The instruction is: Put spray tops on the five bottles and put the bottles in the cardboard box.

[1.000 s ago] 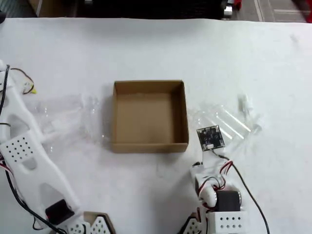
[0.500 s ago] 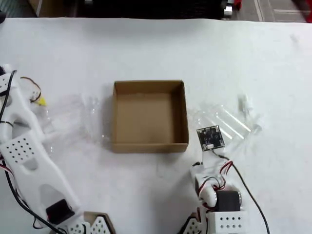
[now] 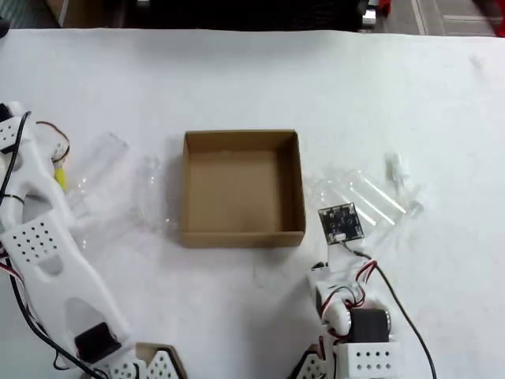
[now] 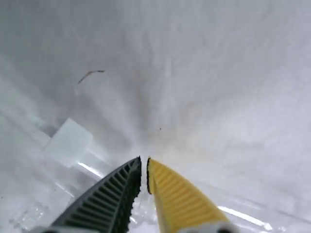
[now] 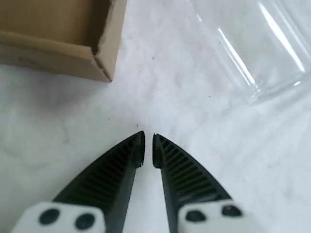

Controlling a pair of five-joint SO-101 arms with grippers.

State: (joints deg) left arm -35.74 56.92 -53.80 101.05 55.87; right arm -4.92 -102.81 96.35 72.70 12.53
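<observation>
The open cardboard box [image 3: 243, 188] sits at the table's centre with nothing inside. Clear bottles [image 3: 105, 155] without tops lie left of it, and one stands out beside my left gripper [image 3: 60, 172]. In the left wrist view that gripper [image 4: 144, 167] has its black and yellow fingers shut tip to tip over clear plastic [image 4: 70, 141]. More clear bottles [image 3: 369, 197] lie right of the box, with a white spray top [image 3: 394, 168] beyond them. My right gripper [image 5: 148, 145] is shut on nothing just above the table, near the box corner [image 5: 104, 48] and the bottles [image 5: 252, 53].
The right arm [image 3: 351, 316] rests at the table's front edge, its camera board [image 3: 339, 223] close to the box's near right corner. The left arm [image 3: 39, 253] runs along the left edge. White tabletop [image 3: 252, 79] stretches behind the box.
My left arm has shifted slightly toward the box and the bottles on the left. One clear bottle there has shifted and now shows more distinctly. The right arm has not moved.
</observation>
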